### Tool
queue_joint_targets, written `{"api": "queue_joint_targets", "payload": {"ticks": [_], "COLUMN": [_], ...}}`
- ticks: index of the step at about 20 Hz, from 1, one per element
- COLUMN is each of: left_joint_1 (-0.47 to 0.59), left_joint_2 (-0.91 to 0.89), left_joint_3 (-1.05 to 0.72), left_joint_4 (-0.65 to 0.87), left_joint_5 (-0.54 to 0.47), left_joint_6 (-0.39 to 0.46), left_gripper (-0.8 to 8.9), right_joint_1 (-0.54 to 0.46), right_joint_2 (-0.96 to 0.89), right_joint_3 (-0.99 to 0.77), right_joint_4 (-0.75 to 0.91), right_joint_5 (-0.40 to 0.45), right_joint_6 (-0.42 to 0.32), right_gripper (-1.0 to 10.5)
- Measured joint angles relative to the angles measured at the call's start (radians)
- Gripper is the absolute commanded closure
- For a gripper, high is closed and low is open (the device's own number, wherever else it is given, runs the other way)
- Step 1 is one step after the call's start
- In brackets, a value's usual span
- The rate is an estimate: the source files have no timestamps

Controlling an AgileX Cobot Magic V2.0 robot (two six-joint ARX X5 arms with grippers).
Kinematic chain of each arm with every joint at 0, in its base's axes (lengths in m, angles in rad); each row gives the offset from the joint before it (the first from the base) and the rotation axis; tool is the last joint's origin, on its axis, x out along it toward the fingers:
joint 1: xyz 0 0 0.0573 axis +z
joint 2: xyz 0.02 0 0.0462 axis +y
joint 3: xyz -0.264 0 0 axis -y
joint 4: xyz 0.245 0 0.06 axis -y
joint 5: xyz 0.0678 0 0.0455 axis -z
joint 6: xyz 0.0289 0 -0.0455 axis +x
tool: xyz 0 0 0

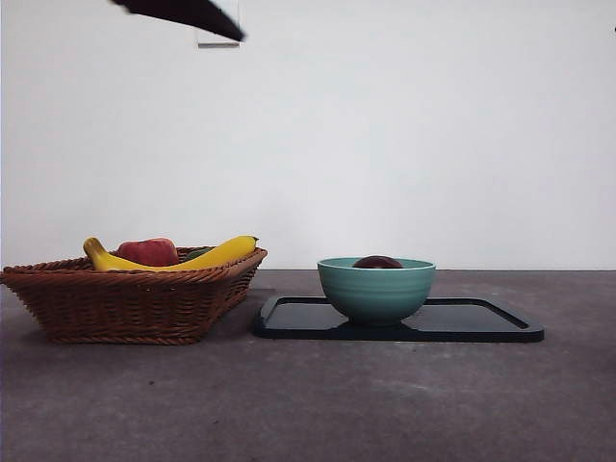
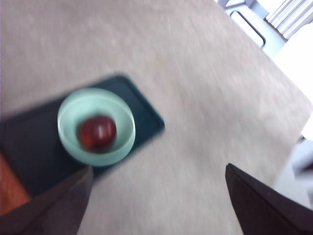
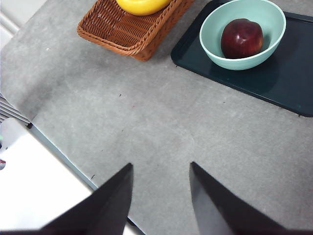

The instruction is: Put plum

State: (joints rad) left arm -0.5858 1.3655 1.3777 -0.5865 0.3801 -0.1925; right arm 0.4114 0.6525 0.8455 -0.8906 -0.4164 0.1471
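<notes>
Table surface grey, mottled; white wall behind.

Far left, front view: wicker basket [image 1: 125,303], brown weave, sitting directly on the table. In it a yellow banana [image 1: 207,256] lying along the rim, a red apple-like fruit [image 1: 148,251] just behind it, and a sliver of something green between them — too little showing to name.

Above the basket, at the top edge: a black arm tip [image 1: 188,13], slanted, high off the table and well clear of everything below.

Centre to right: a dark tray [image 1: 481,322], flat on the table, just beside the basket but not touching it. On the tray's basket-side half stands a teal bowl [image 1: 376,289], upright.

The plum [image 1: 377,262] lies inside the bowl; only its dark crown clears the rim in the front view. From the right wrist view it reads as glossy dark maroon, resting on the bowl's floor.

Left gripper [image 2: 159,196]: jaws spread wide, nothing between them, above the table near the tray — picture blurred.

Right gripper [image 3: 161,196]: jaws parted, nothing held, over bare table near its edge, well apart from basket and tray.
</notes>
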Motion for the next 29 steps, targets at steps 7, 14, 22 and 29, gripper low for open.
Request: {"api": "queue_joint_targets", "payload": {"ticks": [7, 14, 22, 29], "left_joint_1": [-0.029, -0.066, -0.106, -0.131], "left_joint_2": [0.361, 0.612, 0.762, 0.82], "left_joint_3": [0.299, 0.433, 0.435, 0.435], "left_joint_4": [0.0, 0.002, 0.016, 0.01], "left_joint_5": [-0.084, -0.167, -0.227, -0.299], "left_joint_6": [0.011, 0.031, 0.06, 0.087], "left_gripper": [3.85, 3.85, 3.85, 3.85], "right_joint_1": [0.0, 0.0, 0.0, 0.0], "right_joint_2": [0.0, 0.0, 0.0, 0.0], "right_joint_3": [0.0, 0.0, 0.0, 0.0], "right_joint_4": [0.0, -0.006, -0.023, -0.041], "right_joint_5": [0.0, 0.0, 0.0, 0.0], "right_joint_6": [0.0, 0.0, 0.0, 0.0], "right_gripper": [7.6, 7.6, 7.6, 7.6]}}
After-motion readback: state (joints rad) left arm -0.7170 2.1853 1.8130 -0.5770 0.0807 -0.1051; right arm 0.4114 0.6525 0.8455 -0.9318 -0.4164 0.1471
